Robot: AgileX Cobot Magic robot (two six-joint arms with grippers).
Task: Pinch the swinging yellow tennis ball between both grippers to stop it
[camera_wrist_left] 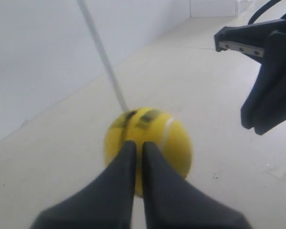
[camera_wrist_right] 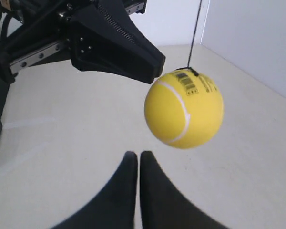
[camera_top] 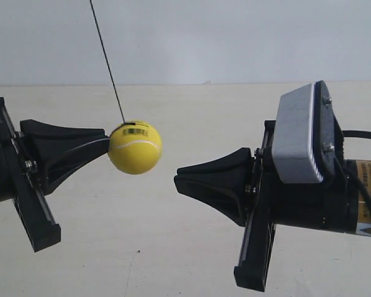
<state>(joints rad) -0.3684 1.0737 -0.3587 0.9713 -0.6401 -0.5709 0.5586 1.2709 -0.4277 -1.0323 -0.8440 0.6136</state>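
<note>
Evidently the yellow tennis ball (camera_top: pixel 135 147) is light, felted and slightly springy. It should yield a little under pressure but roll off any off-centre push. It hangs on a thin string (camera_top: pixel 108 62) above the desk (camera_top: pixel 173 253), between the two arms. The left pincer (camera_wrist_left: pixel 138 147), fingers closed together on nothing, seems to touch the ball's side with its tip. The right pincer (camera_wrist_right: pixel 134 158), likewise closed and empty, faces the ball from the opposite side across a clear gap, its tip a little lower than the ball's middle. The best hold is probably at opposite points on the ball's widest line, tips level. Open air surrounds the ball, and the wall (camera_top: pixel 235 37) stands behind.
</note>
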